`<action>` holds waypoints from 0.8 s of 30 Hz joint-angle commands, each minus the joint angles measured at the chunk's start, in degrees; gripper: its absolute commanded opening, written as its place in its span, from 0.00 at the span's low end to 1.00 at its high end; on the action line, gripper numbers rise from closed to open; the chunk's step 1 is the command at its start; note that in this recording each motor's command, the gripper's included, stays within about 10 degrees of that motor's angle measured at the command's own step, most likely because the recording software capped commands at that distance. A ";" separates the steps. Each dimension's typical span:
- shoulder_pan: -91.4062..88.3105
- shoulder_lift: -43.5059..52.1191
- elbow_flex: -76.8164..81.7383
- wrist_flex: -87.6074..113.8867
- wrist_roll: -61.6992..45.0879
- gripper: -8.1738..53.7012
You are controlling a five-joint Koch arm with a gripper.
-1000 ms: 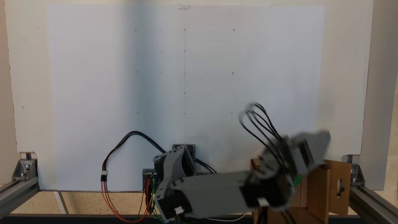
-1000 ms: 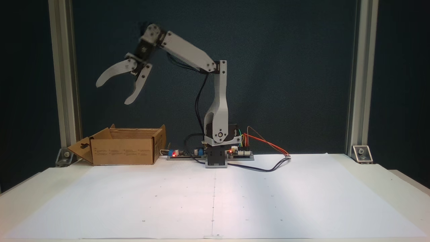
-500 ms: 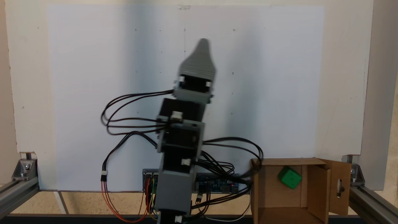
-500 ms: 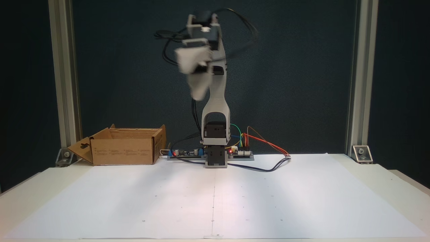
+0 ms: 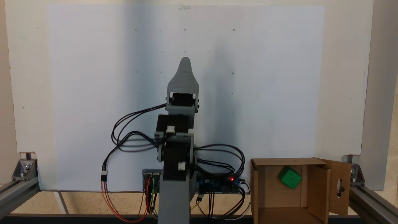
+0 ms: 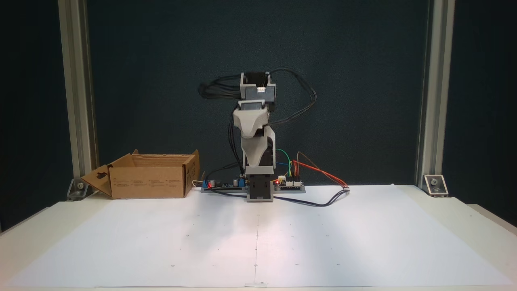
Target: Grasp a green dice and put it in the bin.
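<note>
Dice (image 5: 289,177) lies inside the bin (image 5: 314,189), tilted, near its far wall; in a fixed view the bin (image 6: 147,182) walls hide it. Gripper (image 5: 184,62) points away, jaws stacked with both tips visible, so I cannot tell its state.

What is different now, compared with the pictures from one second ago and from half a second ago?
The arm swung away from the bin back to the middle of the table and folded down lower; the gripper now points along the centre line, and its state cannot be told. One second ago it was open above the bin. The green dice lies inside the bin as it did half a second ago. The bin and the white paper sheet stayed in place.
</note>
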 commanded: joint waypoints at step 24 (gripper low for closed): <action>-1.05 8.79 36.04 -67.04 -0.18 0.82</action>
